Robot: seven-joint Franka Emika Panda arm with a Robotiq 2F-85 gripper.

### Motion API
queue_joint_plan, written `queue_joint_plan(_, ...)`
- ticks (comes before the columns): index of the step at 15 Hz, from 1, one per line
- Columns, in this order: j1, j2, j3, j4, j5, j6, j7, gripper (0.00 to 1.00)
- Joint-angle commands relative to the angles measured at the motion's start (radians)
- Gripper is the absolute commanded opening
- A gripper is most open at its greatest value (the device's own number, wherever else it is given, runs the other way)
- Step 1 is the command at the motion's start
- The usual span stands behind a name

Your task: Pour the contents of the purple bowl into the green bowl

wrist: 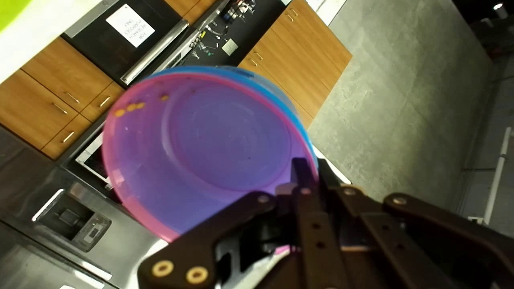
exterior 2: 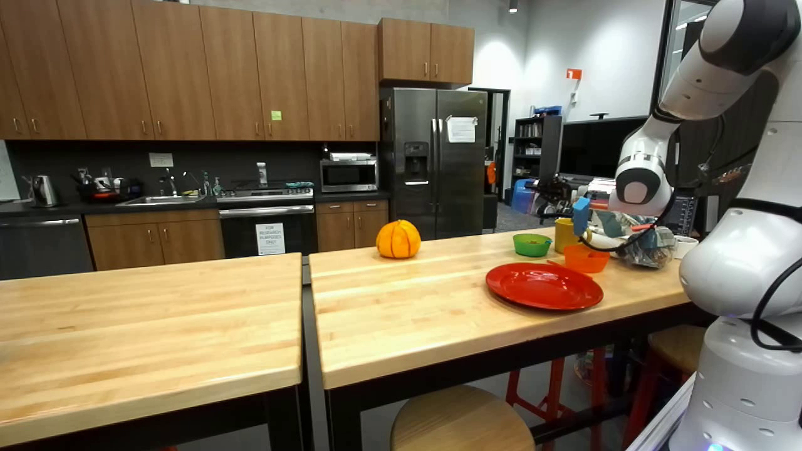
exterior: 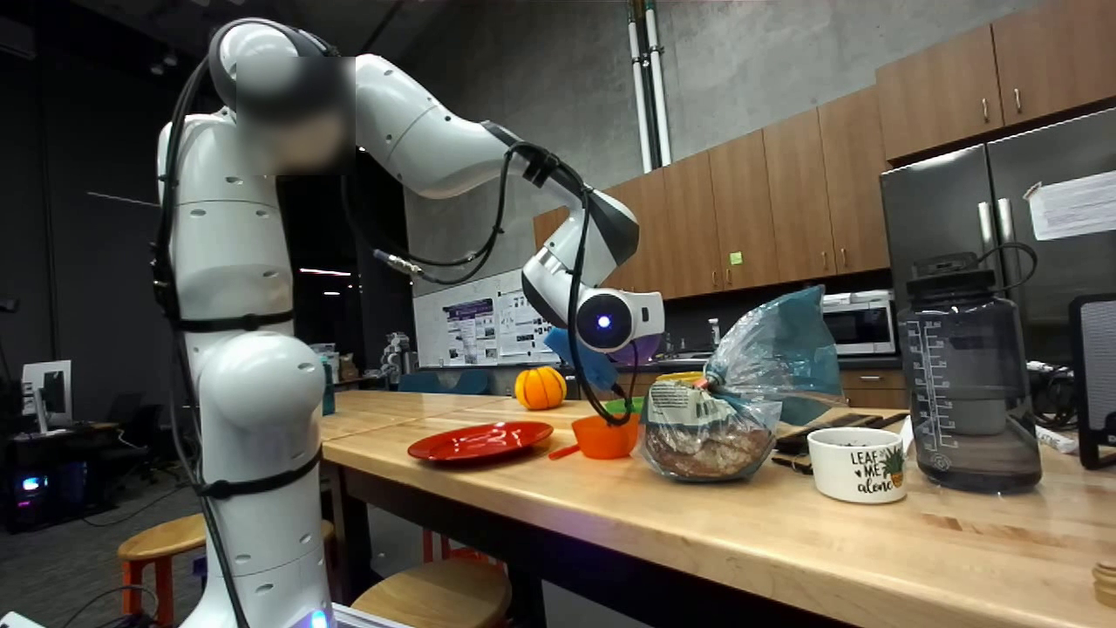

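My gripper point(wrist: 315, 168) is shut on the rim of the purple bowl point(wrist: 229, 136), one finger inside and one outside. The bowl is strongly tilted, and a few small yellow bits lie near its rim at the upper left. A purple patch of the bowl point(exterior: 636, 351) shows behind my wrist in an exterior view. The green bowl point(exterior 2: 531, 245) stands on the counter with small bits in it. It is mostly hidden behind the orange bowl in an exterior view point(exterior: 621, 406). A blurred green patch, apparently the green bowl point(wrist: 10, 12), shows at the wrist view's top left corner.
An orange bowl point(exterior: 602, 438) and a red plate point(exterior 2: 544, 286) stand close to the green bowl. A yellow cup point(exterior 2: 565, 236), a bagged loaf point(exterior: 711, 436), a white bowl point(exterior: 854, 464), a water bottle point(exterior: 972, 384) and a small pumpkin point(exterior 2: 398, 239) also stand on the counter.
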Motion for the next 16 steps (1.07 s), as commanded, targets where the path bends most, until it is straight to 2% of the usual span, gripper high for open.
queue_joint_plan(1, -0.016, -0.027, 0.001, -0.028, 0.027, -0.026, -0.026, 0.02)
queue_joint_plan(4, -0.020, -0.028, -0.002, -0.038, 0.056, -0.049, -0.041, 0.02)
queue_joint_plan(11, -0.010, -0.028, 0.016, -0.027, 0.072, 0.001, -0.031, 0.02)
queue_joint_plan(13, -0.003, -0.031, 0.030, -0.016, 0.055, 0.043, -0.023, 0.02)
queue_joint_plan(16, 0.015, -0.076, 0.072, 0.010, 0.000, 0.174, -0.009, 0.02)
